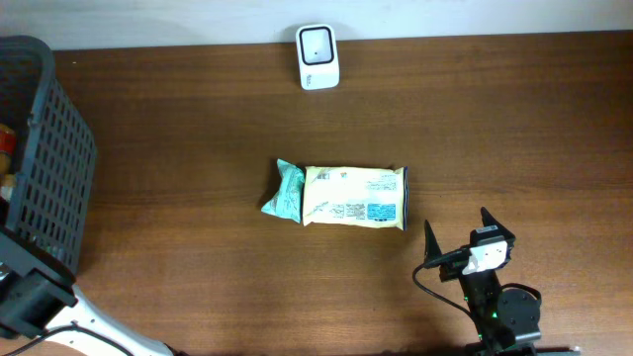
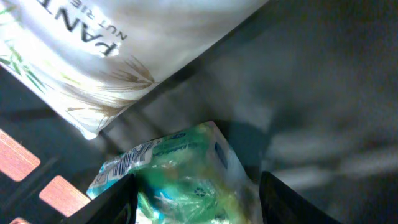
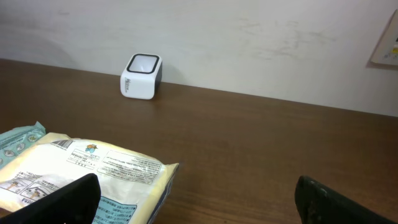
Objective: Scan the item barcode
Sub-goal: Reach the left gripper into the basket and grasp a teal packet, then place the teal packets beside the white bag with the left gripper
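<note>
In the left wrist view my left gripper (image 2: 199, 182) reaches down inside the basket, one finger on each side of a crinkled green plastic packet (image 2: 186, 180). A barcode label (image 2: 121, 163) shows on the packet's upper left. The left finger touches the packet and a narrow gap shows at the right finger. On the table lies a yellow packet (image 1: 354, 196) beside a small green one. My right gripper (image 1: 457, 229) stands open just right of it, holding nothing. The white barcode scanner (image 1: 317, 56) sits at the table's far edge, also visible as the scanner (image 3: 141, 76) against the wall.
The dark mesh basket (image 1: 49, 168) stands at the table's left edge. Inside it, a white printed bag (image 2: 118, 50) lies above the green packet. The left arm's base (image 1: 30, 297) is at the lower left.
</note>
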Action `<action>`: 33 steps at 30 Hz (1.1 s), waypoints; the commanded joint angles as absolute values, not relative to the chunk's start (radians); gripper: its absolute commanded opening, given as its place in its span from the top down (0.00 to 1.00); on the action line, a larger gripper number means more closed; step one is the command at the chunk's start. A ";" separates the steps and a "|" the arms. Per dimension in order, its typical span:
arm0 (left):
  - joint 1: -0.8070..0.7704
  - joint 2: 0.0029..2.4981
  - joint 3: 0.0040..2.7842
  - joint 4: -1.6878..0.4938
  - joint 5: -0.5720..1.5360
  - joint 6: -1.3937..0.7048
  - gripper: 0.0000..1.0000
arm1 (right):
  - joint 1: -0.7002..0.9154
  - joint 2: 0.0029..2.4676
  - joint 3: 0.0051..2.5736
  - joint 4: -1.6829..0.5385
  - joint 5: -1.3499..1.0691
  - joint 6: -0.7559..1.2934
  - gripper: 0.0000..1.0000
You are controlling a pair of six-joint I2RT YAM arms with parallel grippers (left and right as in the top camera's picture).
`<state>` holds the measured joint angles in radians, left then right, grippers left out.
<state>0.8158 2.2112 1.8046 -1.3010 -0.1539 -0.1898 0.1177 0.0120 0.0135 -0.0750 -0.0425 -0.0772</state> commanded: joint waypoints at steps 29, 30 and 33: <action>0.111 1.934 2.566 -1.628 -0.097 -0.162 1.00 | 0.113 0.006 0.006 -0.076 -0.034 -0.066 0.01; 0.068 1.934 2.525 -1.629 -0.099 -0.162 1.00 | 0.113 0.006 0.006 -0.075 -0.034 -0.066 0.01; -0.026 1.934 2.296 -1.605 -0.100 -0.163 1.00 | 0.113 0.006 0.006 -0.075 -0.034 -0.066 0.01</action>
